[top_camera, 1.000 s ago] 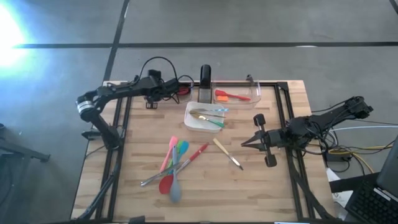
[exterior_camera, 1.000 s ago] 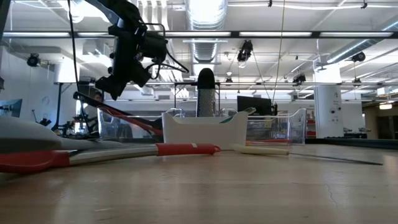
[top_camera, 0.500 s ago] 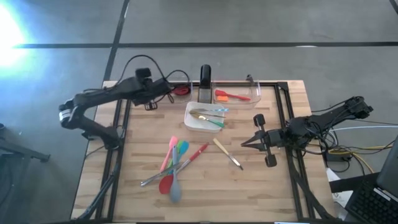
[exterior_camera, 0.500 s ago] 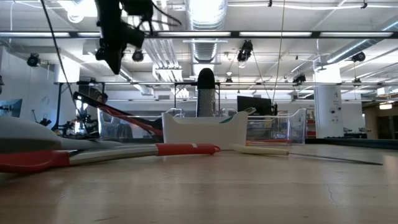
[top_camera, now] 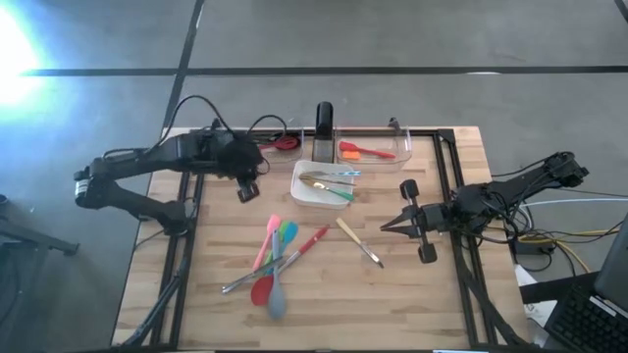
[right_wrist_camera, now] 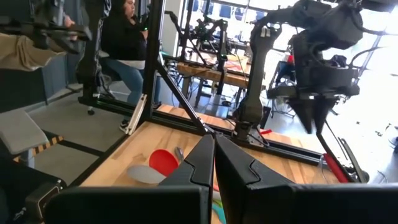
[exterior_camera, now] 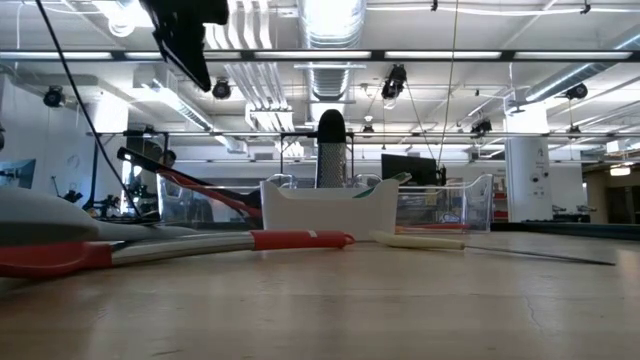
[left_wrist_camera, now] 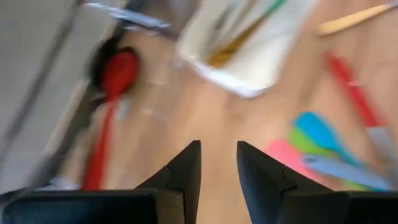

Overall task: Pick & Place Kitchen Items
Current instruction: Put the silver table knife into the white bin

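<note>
Kitchen items scattered over wooden counter (top_camera: 412, 294). Main cluster (top_camera: 275, 260) at counter centre: pink, green, blue silicone spoons, red spoon, grey spoon, metal-bladed piece with red handle, overlapping and fanned. Wooden-handled knife (top_camera: 358, 242) lying alone just right of cluster. Slim cutlery (top_camera: 329, 182) with gold, green and blue handles inside white square dish (top_camera: 302, 194). Red and orange spatula (top_camera: 361, 150) in clear bin (top_camera: 400, 145) at far edge. Red spoon (top_camera: 285, 143) lying at far-left edge, near cables.

Left arm stretched high from left side, elbow out past counter edge, wrist over far-left part of counter. Left end effector (top_camera: 247, 189) raised above surface, pointing down at bare wood between red spoon and dish; fingers (left_wrist_camera: 186, 171) slightly apart, nothing between them.

Right arm folded at right edge, forearm level, pointing inward. Right end effector (top_camera: 388, 227) closed, empty, near knife but apart from it.
</note>
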